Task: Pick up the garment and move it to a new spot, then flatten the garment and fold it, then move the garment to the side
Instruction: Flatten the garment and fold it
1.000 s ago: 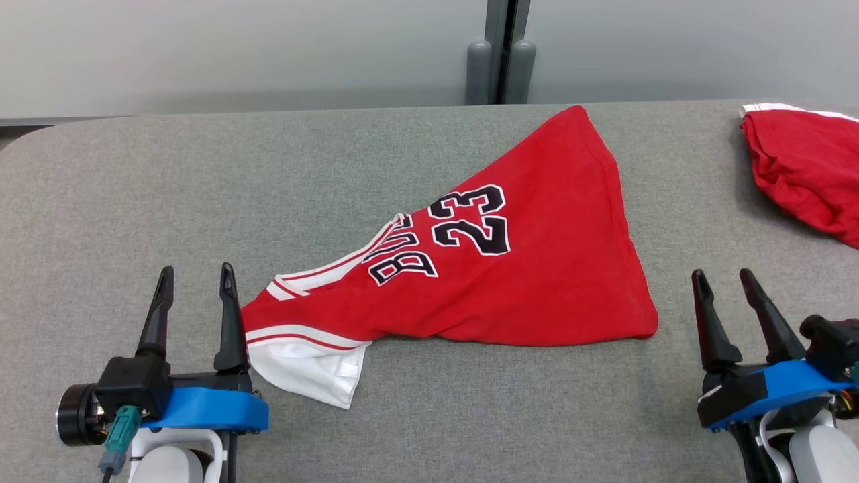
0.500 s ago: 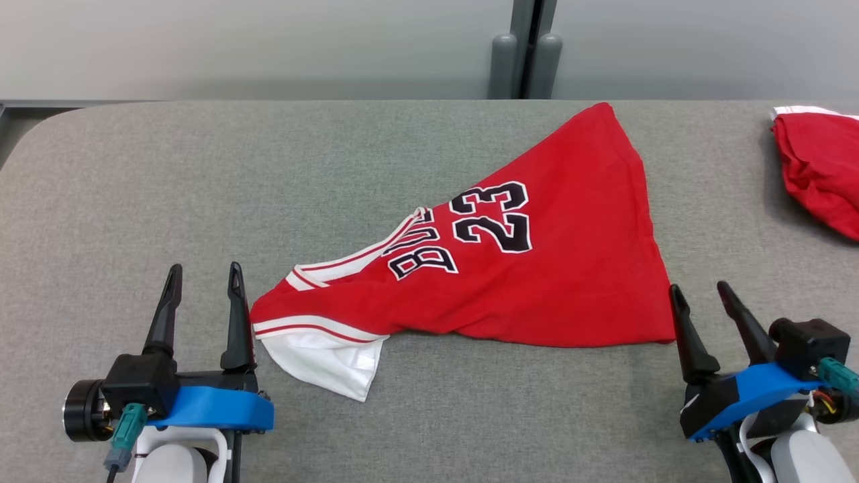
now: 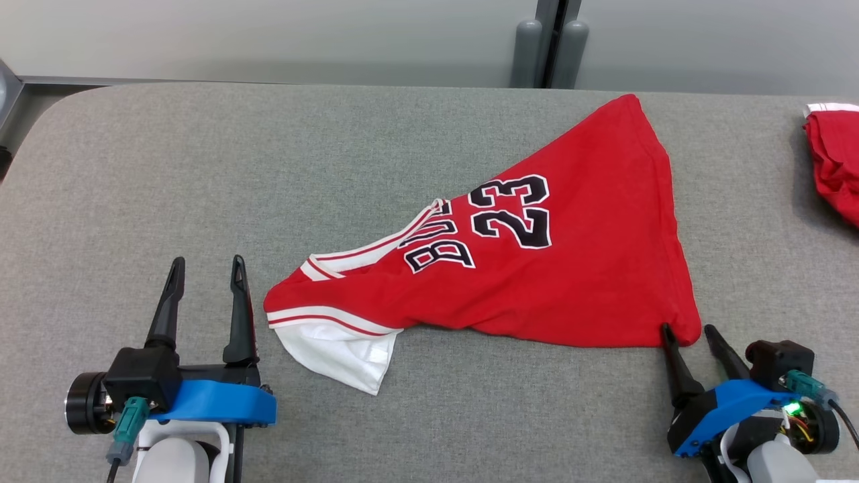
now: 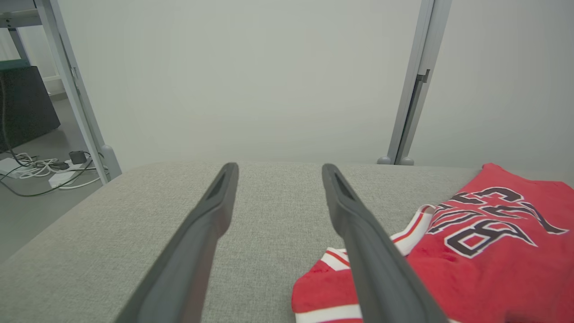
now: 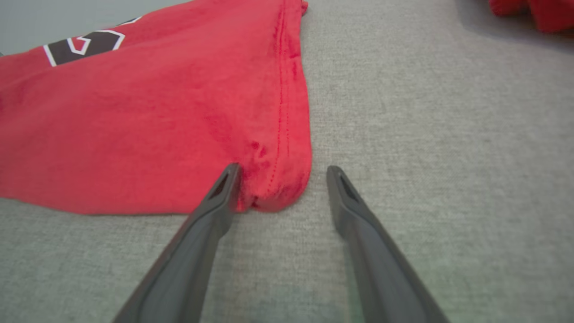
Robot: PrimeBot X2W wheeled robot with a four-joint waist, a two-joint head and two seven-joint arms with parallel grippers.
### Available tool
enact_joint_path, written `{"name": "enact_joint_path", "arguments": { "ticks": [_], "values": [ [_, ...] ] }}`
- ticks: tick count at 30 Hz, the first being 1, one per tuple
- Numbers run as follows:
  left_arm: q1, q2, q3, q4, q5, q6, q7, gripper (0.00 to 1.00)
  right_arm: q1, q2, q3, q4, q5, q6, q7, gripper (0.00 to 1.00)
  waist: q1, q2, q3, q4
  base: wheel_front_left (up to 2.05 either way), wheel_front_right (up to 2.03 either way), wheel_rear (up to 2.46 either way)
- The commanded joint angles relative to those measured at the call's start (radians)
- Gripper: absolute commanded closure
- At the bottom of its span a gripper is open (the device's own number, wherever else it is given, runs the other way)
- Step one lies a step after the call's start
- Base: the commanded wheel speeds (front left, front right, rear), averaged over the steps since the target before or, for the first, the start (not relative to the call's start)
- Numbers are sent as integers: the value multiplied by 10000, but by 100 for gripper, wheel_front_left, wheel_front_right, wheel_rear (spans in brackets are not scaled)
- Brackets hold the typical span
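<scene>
The garment [image 3: 537, 268] is a red jersey with black "23" lettering and white trim, lying bunched into a triangle on the grey table [image 3: 201, 168]. My left gripper [image 3: 207, 272] is open just left of the jersey's white-trimmed end [image 4: 403, 233], its right finger beside the cloth. My right gripper [image 3: 686, 329] is open at the jersey's near right corner [image 5: 282, 179]; its left fingertip touches the red hem and the corner lies between the two fingers.
A second red cloth [image 3: 835, 161] lies at the table's far right edge, also [image 5: 533, 13]. A grey wall with a vertical post [image 3: 550, 40] stands behind the table. Cables lie on the floor [image 4: 40, 170] past the table's left end.
The head camera has turned, shifting the scene right. My right gripper has moved in to the jersey's near right corner. The left gripper holds its place.
</scene>
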Motion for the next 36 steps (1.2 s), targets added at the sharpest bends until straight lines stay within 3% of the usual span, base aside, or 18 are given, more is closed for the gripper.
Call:
{"name": "enact_joint_path", "arguments": {
  "ticks": [1, 2, 3, 4, 11, 18, 24, 29, 30, 31, 32, 36],
  "values": [
    [-112, -16, -4, -5, 28, 12, -44, 0, -115, 32, 44, 159, 52, 6, -27, 29, 0, 0, -2, -10, 0, 0, 0],
    [-107, -16, 3, -3, 34, 27, -45, 0, -161, 52, 109, 336, 92, 6, -98, 75, 0, 0, -4, -20, 0, 0, 0],
    [-97, -18, -2, -4, 42, 41, -45, 0, -217, 65, 186, 466, 180, 6, -153, 96, 0, 0, -11, -33, 0, 0, 0],
    [-80, -17, 0, -9, 46, 54, -45, 0, -280, 79, 294, 579, 255, 6, -232, 100, 0, 0, -21, -57, 0, 0, 0],
    [9, -17, 40, 103, 34, 2, -45, 0, -521, -96, 977, 396, 468, 6, -805, 100, 0, 0, -232, -265, 0, 0, 0],
    [213, -18, -13, 170, -70, 55, -45, 0, 596, -377, 1591, -1837, 698, 4, -503, 100, 0, 0, -578, -481, 0, 0, 0],
    [296, -17, 21, 207, -65, 40, -45, 0, 2180, -501, 1170, -4098, 565, 4, 572, 100, 0, 0, -657, -619, 0, 0, 0],
    [281, -16, 52, 217, -44, 21, -45, 0, 3114, -299, 435, -4949, 479, 4, 1221, 100, 0, 0, -657, -695, 0, 0, 0],
    [278, -18, 51, 221, -42, 20, -45, 0, 3183, -260, 301, -4986, 463, 4, 1273, 87, 0, 0, -657, -710, 0, 0, 0],
    [281, -16, 44, 237, -41, 16, -44, 0, 3226, -227, 178, -4998, 414, 4, 1305, 60, 0, 0, -662, -721, 0, 0, 0],
    [285, -16, 35, 251, -39, 16, -44, 0, 3244, -181, 77, -4963, 374, 4, 1344, 0, 0, 0, -669, -729, 0, 0, 0],
    [313, -17, 24, 303, -18, 7, -45, 0, 2975, -28, -268, -5015, 235, 6, 1156, 0, 0, 0, -728, -738, 0, 0, 0]
  ]
}}
